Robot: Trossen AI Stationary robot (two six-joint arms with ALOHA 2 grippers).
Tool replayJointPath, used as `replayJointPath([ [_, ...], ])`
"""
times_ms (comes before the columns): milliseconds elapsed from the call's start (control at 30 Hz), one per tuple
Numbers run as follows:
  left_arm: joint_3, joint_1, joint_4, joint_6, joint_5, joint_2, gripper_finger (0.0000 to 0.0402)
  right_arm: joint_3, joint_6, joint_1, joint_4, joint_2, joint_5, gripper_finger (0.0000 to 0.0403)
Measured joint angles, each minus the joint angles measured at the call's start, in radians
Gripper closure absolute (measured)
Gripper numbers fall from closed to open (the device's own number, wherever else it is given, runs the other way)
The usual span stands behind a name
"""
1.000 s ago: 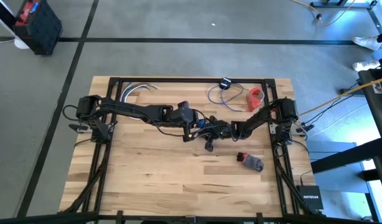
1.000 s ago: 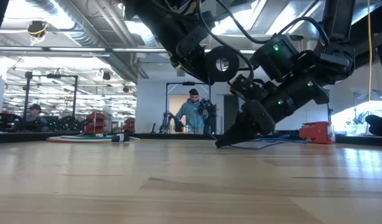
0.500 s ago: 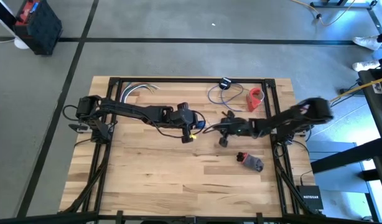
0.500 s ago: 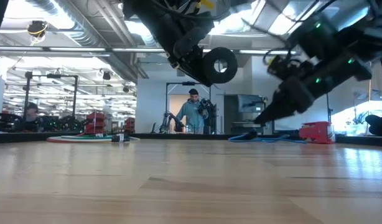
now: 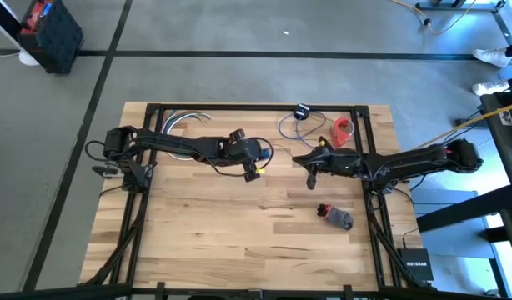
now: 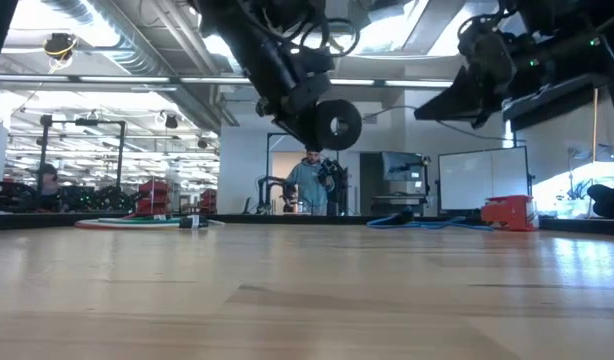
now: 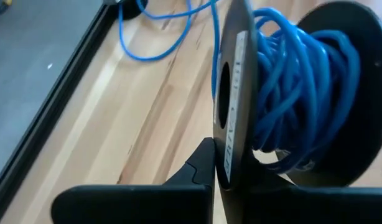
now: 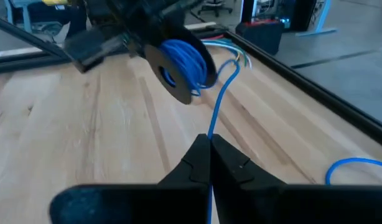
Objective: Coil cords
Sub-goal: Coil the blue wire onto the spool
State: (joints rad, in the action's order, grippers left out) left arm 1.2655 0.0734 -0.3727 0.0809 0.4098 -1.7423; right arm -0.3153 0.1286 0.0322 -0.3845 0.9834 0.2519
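Bright, even overhead light. In the low view, ceiling lamps glare at upper centre, leaving both dark arms silhouetted against the room. The pale wooden table [image 5: 239, 225] shows soft shadows. The left wrist view's black spool wound with blue cord [image 7: 290, 93] is fairly sharp.

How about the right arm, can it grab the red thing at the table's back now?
Probably not straight away. The right end effector is shut on the blue cord, so it must let go first. The red thing lies near that arm, uncovered.
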Motion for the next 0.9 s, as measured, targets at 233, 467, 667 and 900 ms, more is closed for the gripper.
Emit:
replayJointPath([
  [233,-0.001,-0.002,0.008,-0.015,0.004,-0.010,0.0400,-0.001,-0.002,0.000,0.084,-0.014,0.080,0.0400],
  [467,-0.001,-0.007,-0.001,0.012,0.031,0.000,0.0400,-0.007,0.006,-0.037,0.132,-0.049,0.099,0.0400],
  [667,-0.001,0.000,-0.028,0.047,0.106,0.001,0.0400,-0.075,-0.006,-0.132,0.222,-0.148,0.181,0.0400],
  [900,-0.001,0.001,0.049,0.014,0.004,-0.001,0.0400,-0.087,-0.067,-0.137,0.094,-0.096,0.183,0.0400],
])
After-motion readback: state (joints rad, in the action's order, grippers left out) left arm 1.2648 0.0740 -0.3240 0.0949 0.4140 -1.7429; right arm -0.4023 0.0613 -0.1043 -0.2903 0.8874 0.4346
